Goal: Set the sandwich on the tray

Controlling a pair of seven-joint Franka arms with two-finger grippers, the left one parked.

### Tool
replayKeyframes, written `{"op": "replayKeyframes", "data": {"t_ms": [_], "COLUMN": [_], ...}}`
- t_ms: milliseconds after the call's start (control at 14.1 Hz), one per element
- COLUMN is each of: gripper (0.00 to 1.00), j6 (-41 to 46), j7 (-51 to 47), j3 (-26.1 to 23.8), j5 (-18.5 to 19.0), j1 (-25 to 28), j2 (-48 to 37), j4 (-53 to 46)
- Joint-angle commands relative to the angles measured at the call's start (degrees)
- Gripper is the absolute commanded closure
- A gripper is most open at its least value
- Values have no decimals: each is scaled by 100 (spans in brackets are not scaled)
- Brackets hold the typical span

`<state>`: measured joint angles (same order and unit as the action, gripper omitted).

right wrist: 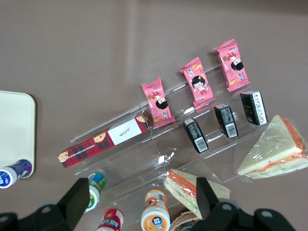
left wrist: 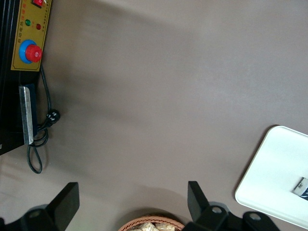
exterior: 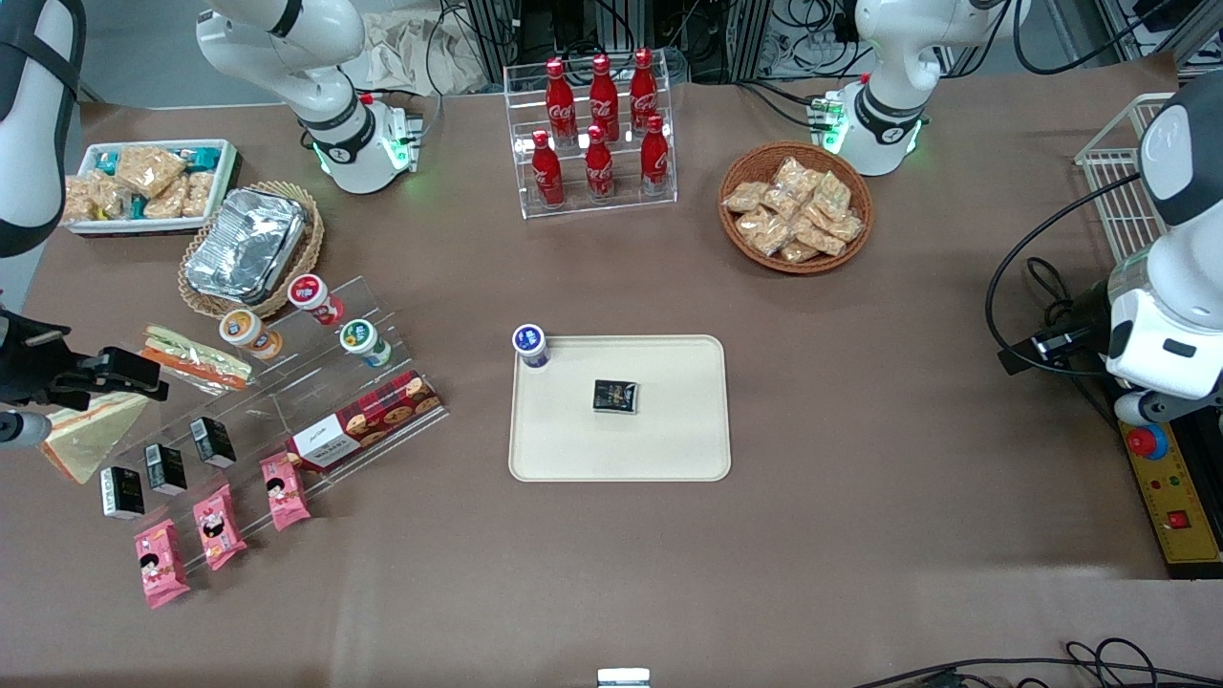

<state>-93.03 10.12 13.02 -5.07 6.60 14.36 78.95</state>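
The sandwich is a triangular wedge in clear wrap with pale bread faces. It lies on the table beside the clear display rack, at the working arm's end of the table. It also shows in the right wrist view, with its red-orange filling edge visible. My gripper hangs above it and above the rack's edge, partly covering it. The gripper is open and empty. The cream tray lies mid-table and holds a small dark packet and a blue-capped bottle; one corner of the tray shows in the right wrist view.
The clear rack holds a long striped sandwich, small bottles, black packets, pink packets and a red plaid box. A foil container in a basket, a white snack bin, a cola rack and a snack basket stand farther back.
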Motion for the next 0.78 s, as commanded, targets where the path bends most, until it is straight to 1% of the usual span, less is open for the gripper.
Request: {"op": "replayKeyframes", "data": {"t_ms": [0, 142, 425, 709], "gripper": [2, 1, 2, 2], "j6": [-84, -75, -137, -689], "j7": [-54, -63, -414, -371], "j3": [25, 25, 236, 867], "j5": [-20, 137, 156, 147], "j1": [-44, -45, -71, -115], "j2": [-56, -74, -30, 268], "j4": [103, 129, 121, 129]}}
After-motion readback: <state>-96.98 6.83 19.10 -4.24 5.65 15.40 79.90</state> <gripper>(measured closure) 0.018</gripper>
